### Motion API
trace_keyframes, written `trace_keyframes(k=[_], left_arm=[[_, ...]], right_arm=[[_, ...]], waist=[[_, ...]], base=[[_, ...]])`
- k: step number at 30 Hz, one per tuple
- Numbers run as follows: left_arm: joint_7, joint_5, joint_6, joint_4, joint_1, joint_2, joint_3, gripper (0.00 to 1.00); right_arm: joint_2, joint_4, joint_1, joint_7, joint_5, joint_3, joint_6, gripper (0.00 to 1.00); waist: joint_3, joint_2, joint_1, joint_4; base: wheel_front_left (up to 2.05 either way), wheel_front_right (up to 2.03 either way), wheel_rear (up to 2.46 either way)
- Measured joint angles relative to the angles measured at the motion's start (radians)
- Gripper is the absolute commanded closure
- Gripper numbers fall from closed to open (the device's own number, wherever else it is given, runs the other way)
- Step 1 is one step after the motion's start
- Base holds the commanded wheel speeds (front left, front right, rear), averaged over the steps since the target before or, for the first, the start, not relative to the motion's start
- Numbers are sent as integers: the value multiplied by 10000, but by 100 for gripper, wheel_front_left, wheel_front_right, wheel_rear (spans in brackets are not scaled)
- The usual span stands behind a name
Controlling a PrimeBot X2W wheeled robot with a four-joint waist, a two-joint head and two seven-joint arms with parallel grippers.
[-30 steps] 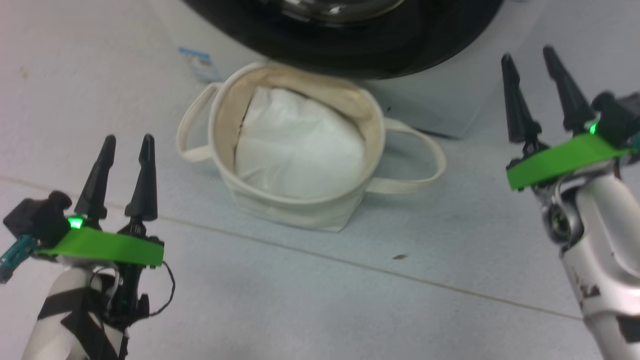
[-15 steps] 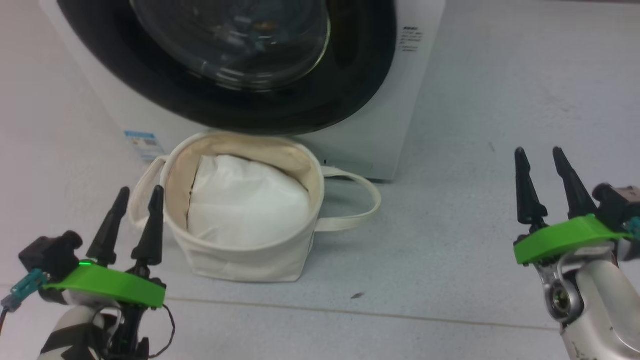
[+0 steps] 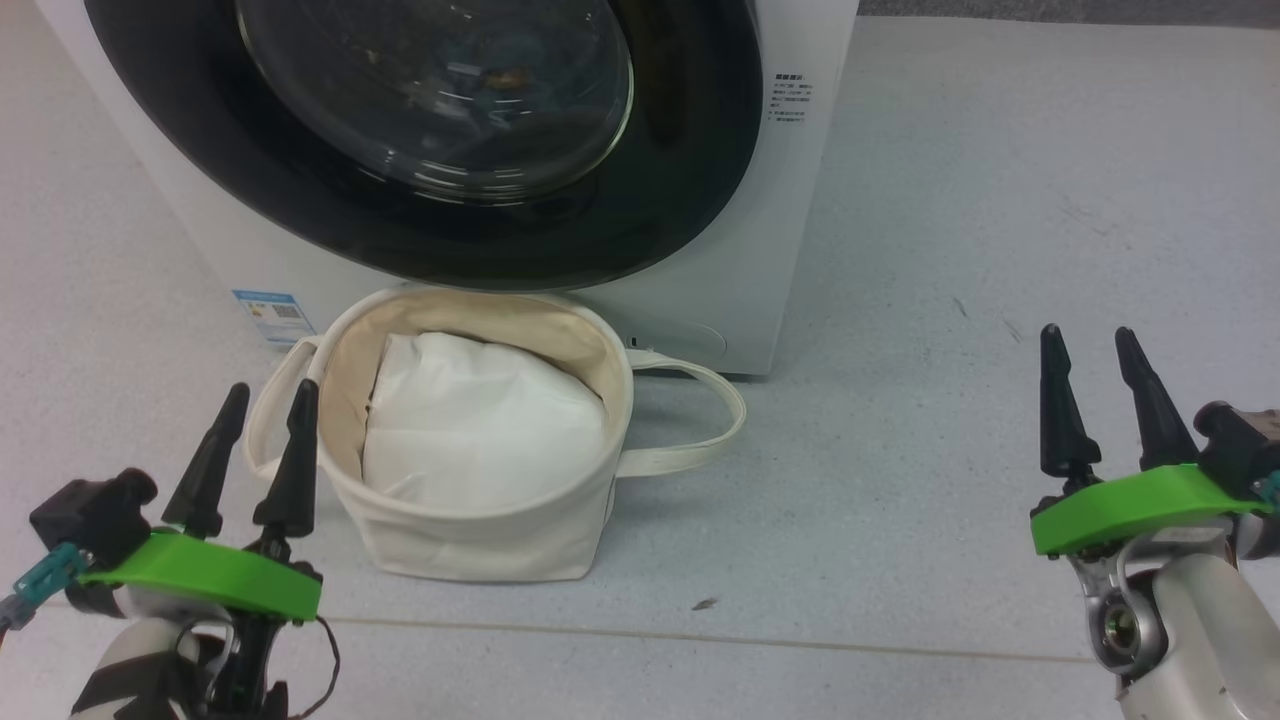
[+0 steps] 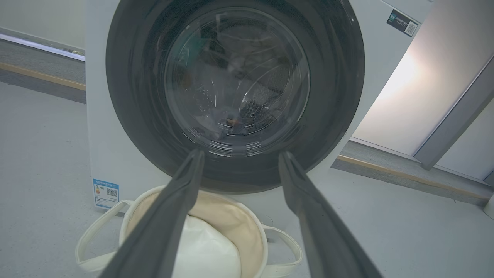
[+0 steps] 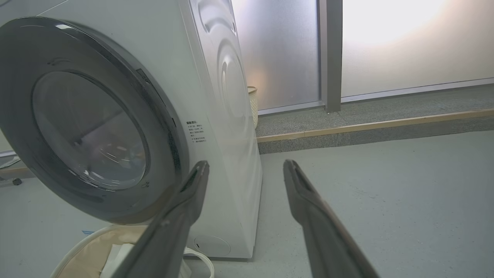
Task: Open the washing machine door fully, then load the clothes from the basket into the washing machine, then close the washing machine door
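Head view: washing machine door (image 3: pixel 440 110) shut, basket (image 3: pixel 470 545) shows only white padding (image 3: pixel 480 440); my left end effector (image 3: pixel 272 390) and right end effector (image 3: pixel 1086 332) released, empty. Seems finished; I'd withdraw.

Blue label (image 3: pixel 268 312) and small print (image 3: pixel 790 98) on the washing machine (image 3: pixel 800 230) are illegible

Both hands (image 3: pixel 262 392) (image 3: pixel 1085 335) open, empty.

left claw (image 3: pixel 272 388) and right claw (image 3: pixel 1086 332): two long black tapered fingers (image 3: pixel 290 470) each, pointed tips. flat bright green bracket (image 3: pixel 200 585) at the base of each pair. black camera block (image 3: pixel 85 510) on the outer side, teal connector (image 3: pixel 40 575) on the left one. left forearm (image 3: pixel 135 665) white with black tape wraps, thin black cable loop (image 3: pixel 328 665). right forearm (image 3: pixel 1195 640) bare silver metal, scuffed.
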Motion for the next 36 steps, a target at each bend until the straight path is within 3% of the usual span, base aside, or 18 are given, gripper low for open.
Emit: trace_keyframes(k=[25, 26, 36], left_arm=[[0, 178, 0, 128, -2, -77, 86, 0], [0, 178, 0, 128, -2, -77, 81, 100], [176, -205, 15, 763, 836, -545, -65, 100]], right_arm=[[71, -10, -1, 0, -77, 84, 0, 0], [82, -10, -1, 0, -77, 86, 0, 100], [399, 744, 810, 119, 376, 125, 0, 100]], waist=[[37, 0, 0, 79], [37, 0, 0, 81], [-19, 0, 13, 67]], base=[[0, 0, 0], [0, 0, 0], [0, 0, 0]])
